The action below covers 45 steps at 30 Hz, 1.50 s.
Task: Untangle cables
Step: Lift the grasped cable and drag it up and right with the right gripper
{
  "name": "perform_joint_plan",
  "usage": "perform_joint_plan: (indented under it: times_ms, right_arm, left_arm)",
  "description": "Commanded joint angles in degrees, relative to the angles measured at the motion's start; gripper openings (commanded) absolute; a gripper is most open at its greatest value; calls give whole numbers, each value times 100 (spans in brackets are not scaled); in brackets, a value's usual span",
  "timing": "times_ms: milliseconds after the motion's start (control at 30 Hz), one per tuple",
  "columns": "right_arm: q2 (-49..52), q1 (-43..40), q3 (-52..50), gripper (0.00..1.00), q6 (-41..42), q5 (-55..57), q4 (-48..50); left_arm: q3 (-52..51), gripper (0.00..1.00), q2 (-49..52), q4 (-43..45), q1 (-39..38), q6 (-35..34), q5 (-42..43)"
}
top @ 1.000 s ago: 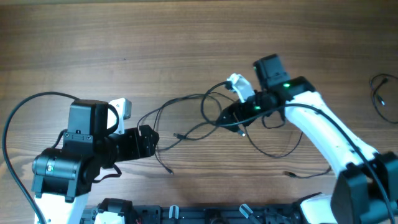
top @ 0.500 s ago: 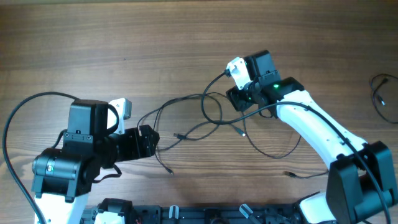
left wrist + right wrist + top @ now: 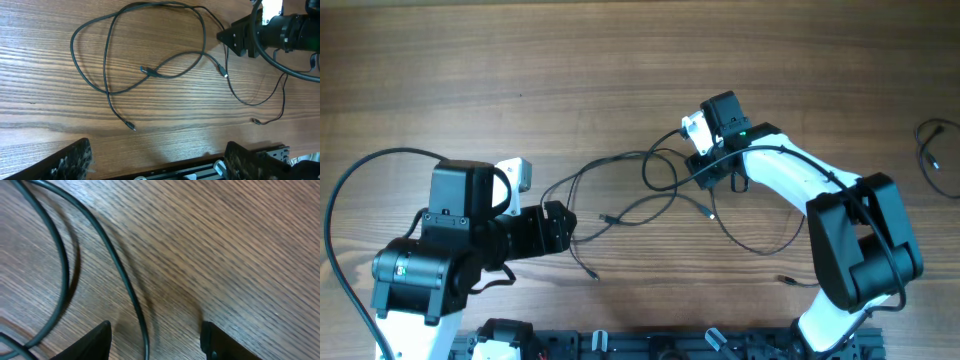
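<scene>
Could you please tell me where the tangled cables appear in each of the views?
Overhead: cables in the centre of the picture, their loops reaching the right gripper.
Left wrist: cables across the upper middle, left of the right gripper at top right.
Right wrist: two strands of the cables at left, one running down into the open right gripper.
Shared landmark: the right gripper.

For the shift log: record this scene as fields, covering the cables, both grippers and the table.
surface: table, wood grain
cables: looped and crossing one another mid-table, plug ends loose
lone cable: apart, at the table's right edge
left gripper: open, empty, short of the tangle
right gripper: open, one strand lying in its gap
task state: not yet untangled
</scene>
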Motion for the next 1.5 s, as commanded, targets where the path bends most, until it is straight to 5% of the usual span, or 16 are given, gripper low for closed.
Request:
perform_joint_plan:
  times_ms: [0,33,300,333,367,400,533,800,900,967,1167,1300,1467]
  right_arm:
    - [136,-15,-61,17,42,-455,83]
    - [136,-13,-61,5,203,-455,98]
    - [136,-13,-61,4,1976,-455,-7]
    - [136,-13,-59,13,1978,-455,15]
    - [136,-13,-59,39,1943,-452,85]
    - [136,-13,-59,48,1943,-455,109]
    - [136,-13,-59,42,1493,-389,101]
    - [140,-15,-225,48,131,-190,26]
    - [140,-15,-483,38,127,-190,240]
    - [140,-15,-562,4,109,-190,286]
    - [-210,-15,-262,4,201,-280,-81]
    - [-1545,-15,769,4,208,-835,-568]
    - [-3025,-13,1541,4,1130,-1082,107]
  left_arm:
    - [42,87,2,-4,-26,133,72]
    - [42,87,2,-4,-26,133,72]
    - [42,87,2,0,-26,133,72]
    - [42,86,2,-2,-26,133,72]
    - [42,87,2,-2,-26,133,74]
    - [42,87,2,-2,-26,133,72]
    - [42,87,2,-2,-26,133,72]
    - [42,86,2,-2,-26,133,74]
    - [42,87,2,-2,-26,133,74]
    - [42,87,2,0,-26,133,74]
    - [42,87,2,2,-26,136,72]
    - [42,87,2,2,-26,133,74]
    - [42,87,2,-2,-26,133,74]
